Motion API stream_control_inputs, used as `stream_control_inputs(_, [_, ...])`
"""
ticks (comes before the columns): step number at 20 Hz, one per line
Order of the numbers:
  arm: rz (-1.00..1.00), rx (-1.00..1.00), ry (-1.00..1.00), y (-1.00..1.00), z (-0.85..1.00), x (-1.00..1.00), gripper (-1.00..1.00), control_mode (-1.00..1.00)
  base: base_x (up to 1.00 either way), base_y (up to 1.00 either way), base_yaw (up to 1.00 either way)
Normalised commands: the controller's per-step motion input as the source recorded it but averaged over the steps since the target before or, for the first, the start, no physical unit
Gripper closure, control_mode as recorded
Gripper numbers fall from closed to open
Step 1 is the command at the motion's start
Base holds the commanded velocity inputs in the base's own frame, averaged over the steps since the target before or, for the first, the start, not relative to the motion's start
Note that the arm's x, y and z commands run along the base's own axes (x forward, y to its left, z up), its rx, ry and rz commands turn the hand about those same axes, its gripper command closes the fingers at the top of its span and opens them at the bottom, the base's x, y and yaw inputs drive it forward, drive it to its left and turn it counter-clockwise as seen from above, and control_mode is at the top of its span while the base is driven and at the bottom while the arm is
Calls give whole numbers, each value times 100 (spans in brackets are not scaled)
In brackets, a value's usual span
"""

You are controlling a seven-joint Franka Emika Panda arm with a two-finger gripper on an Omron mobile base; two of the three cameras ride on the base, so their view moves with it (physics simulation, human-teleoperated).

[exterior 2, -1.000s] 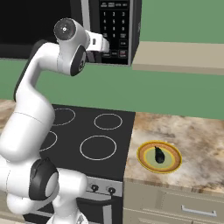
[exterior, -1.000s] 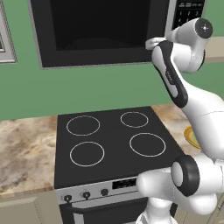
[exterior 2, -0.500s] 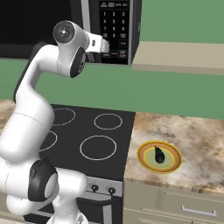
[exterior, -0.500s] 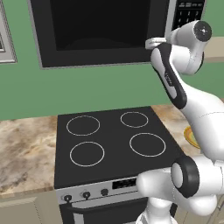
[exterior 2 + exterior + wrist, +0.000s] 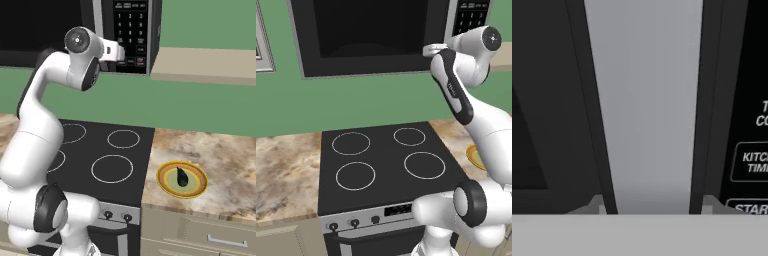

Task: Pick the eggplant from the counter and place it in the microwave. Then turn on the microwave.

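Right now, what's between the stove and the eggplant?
In the right base view, bare counter and the plate's yellow rim separate the stove from the eggplant.

- Kitchen, rendered
- black four-ring stove (image 5: 387,165) set in marbled counter (image 5: 215,160)
- microwave (image 5: 376,35) on green wall, its keypad (image 5: 131,30) beside the fingers

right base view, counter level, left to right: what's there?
Black four-ring stove top → beige-brown marbled stone counter, carrying the yellow-rimmed green plate with the small dark purple eggplant lying on it.
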Motion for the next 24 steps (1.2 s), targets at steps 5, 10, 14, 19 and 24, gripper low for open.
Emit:
stream_control_inputs(5, [17, 4, 15, 23, 2, 0, 100, -100, 0, 0, 0])
stream_control_inputs(10, [14, 0, 16, 24, 11, -26, 100, -100, 0, 0, 0])
stream_control_inputs(14, [7, 0, 6, 22, 13, -37, 100, -100, 0, 0, 0])
stream_control_inputs(19, [4, 0, 0, 27, 15, -40, 100, -100, 0, 0, 0])
stream_control_inputs(24, [0, 0, 0, 26, 17, -44, 100, -100, 0, 0, 0])
